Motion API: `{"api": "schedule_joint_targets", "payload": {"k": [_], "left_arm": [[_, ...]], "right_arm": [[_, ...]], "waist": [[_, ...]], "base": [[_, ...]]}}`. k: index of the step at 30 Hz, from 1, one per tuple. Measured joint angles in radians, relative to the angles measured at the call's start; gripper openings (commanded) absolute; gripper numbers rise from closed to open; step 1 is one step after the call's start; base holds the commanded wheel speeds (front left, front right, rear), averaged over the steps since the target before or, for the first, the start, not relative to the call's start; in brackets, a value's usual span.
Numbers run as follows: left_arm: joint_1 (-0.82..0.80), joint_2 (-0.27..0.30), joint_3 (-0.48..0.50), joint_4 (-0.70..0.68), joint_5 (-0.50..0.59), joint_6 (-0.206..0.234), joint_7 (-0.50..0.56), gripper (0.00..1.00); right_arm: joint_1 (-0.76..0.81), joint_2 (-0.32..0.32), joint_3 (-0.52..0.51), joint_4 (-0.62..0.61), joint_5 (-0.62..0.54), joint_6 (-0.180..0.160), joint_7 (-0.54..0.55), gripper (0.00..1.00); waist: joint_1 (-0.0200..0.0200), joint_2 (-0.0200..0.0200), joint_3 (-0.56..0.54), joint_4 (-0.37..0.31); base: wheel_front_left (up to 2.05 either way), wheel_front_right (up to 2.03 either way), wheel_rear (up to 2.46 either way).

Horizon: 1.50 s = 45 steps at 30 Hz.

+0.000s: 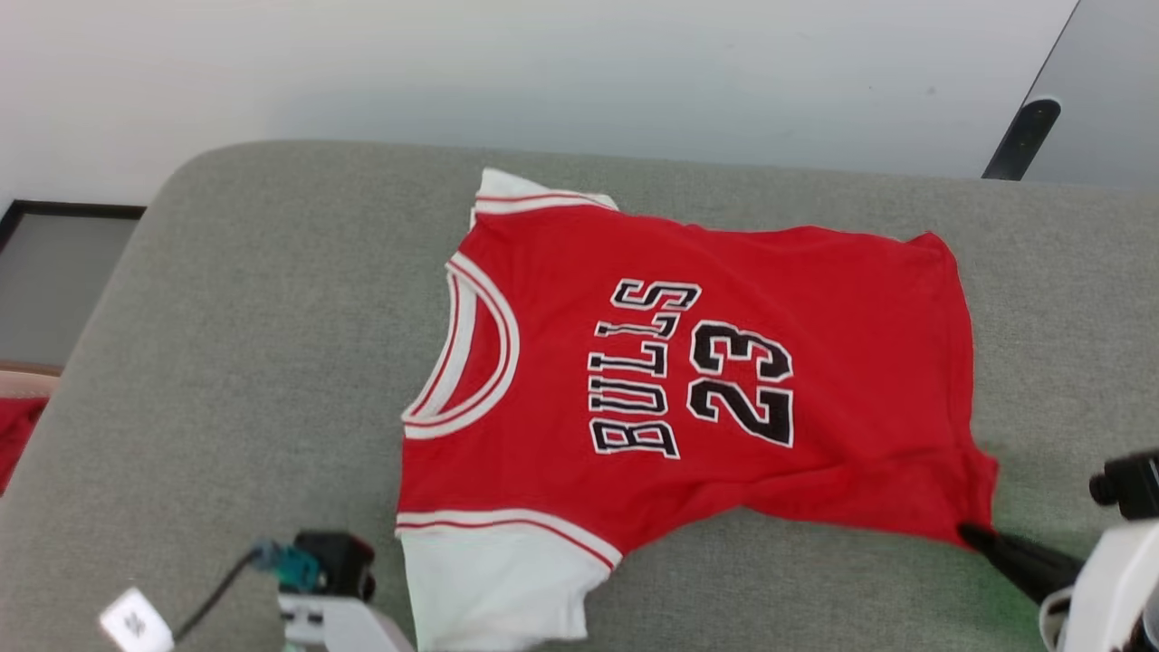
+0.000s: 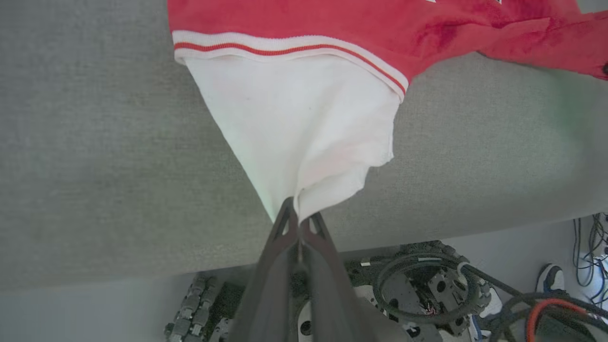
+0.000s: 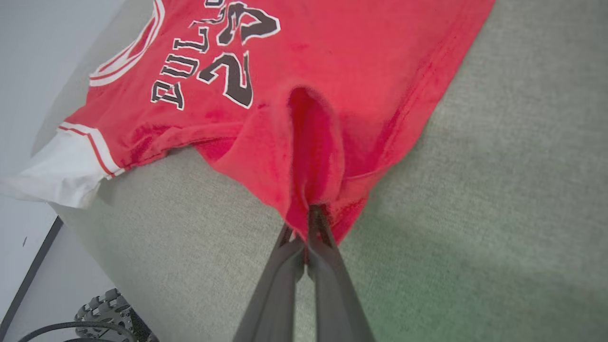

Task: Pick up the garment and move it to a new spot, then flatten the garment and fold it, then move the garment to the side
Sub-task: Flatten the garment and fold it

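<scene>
Garment [image 1: 815,362] lies face up on the grey padded surface [image 1: 226,362], spread nearly flat with the black lettering [image 1: 643,371] in plain sight. Its long axis runs across the head view, collar [image 1: 462,362] toward the robot's left and hem toward its right, so one long side faces the robot, and each arm has an end of that side. The left gripper [image 2: 299,222] is pinched tight on the outer edge of the near white sleeve [image 2: 294,118], which it draws into a cone toward the fingertips, close to the front edge of the surface. The right gripper [image 3: 308,225] is clamped on the near hem corner [image 3: 327,190], where the red cloth puckers into a raised ridge running away from the fingers. The far sleeve [image 1: 521,195] lies free, partly tucked at the far side. From both grips the shirt extends away from the robot and inward between the two arms, so neither arm is the nearer one: they share the near edge. Flattening looks like the step in hand. Drawing the two corners apart along the long axis should take out the ridge at the hem, while an uneven pull would likely skew the body or drag the sleeve off the front edge.
</scene>
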Motion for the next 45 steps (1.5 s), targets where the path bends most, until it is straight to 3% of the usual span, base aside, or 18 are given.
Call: {"api": "schedule_joint_targets", "payload": {"k": [6,10,15,17,21,24,35,40,45], "left_arm": [[0.072,0.025,-0.006,-0.099,-0.017,0.077,0.009,0.00],[0.060,0.076,0.016,-0.159,0.017,0.114,0.000,0.00],[-0.030,0.155,0.060,-0.184,0.064,0.123,0.022,0.00],[-0.078,0.182,0.073,-0.173,0.081,0.106,0.042,0.00],[-0.205,0.205,0.080,-0.117,0.121,0.029,0.090,0.00],[-0.316,0.191,0.077,-0.041,0.156,-0.053,0.117,0.00],[-0.609,-0.018,-0.013,0.403,0.191,-0.346,0.207,0.00],[-0.659,-0.093,-0.042,0.582,0.181,-0.424,0.227,0.00],[-0.679,-0.133,-0.067,0.695,0.161,-0.458,0.272,0.00]], "right_arm": [[0.090,-0.040,-0.021,-0.057,0.023,0.000,-0.008,0.00],[0.137,-0.064,-0.048,-0.089,0.037,0.000,-0.018,0.00],[0.142,-0.064,-0.088,-0.120,0.048,0.000,-0.016,0.00],[0.141,-0.058,-0.111,-0.124,0.048,0.000,-0.013,0.00],[0.107,-0.041,-0.151,-0.113,0.030,0.000,0.015,0.00],[0.066,-0.019,-0.179,-0.080,-0.002,0.000,0.049,0.00],[-0.082,0.177,-0.229,0.107,-0.140,0.000,0.224,0.00],[-0.127,0.254,-0.241,0.156,-0.192,0.000,0.295,0.00],[-0.147,0.281,-0.257,0.167,-0.221,0.000,0.353,0.00]], "waist": [[0.0000,0.0000,0.012,-0.012],[0.0000,0.0000,0.021,-0.023],[0.0000,0.0000,0.032,-0.044],[0.0000,0.0000,0.037,-0.053],[0.0000,0.0000,0.051,-0.069],[0.0000,0.0000,0.063,-0.080],[0.0000,0.0000,0.119,-0.111],[0.0000,0.0000,0.150,-0.119],[0.0000,0.0000,0.163,-0.122]], "base": [[0.00,0.00,0.00],[0.00,0.00,0.00],[0.00,0.00,0.00],[0.00,0.00,0.00],[0.00,0.00,0.00],[0.00,0.00,0.00],[0.00,0.00,0.00],[0.00,0.00,0.00],[0.00,0.00,0.00]]}}
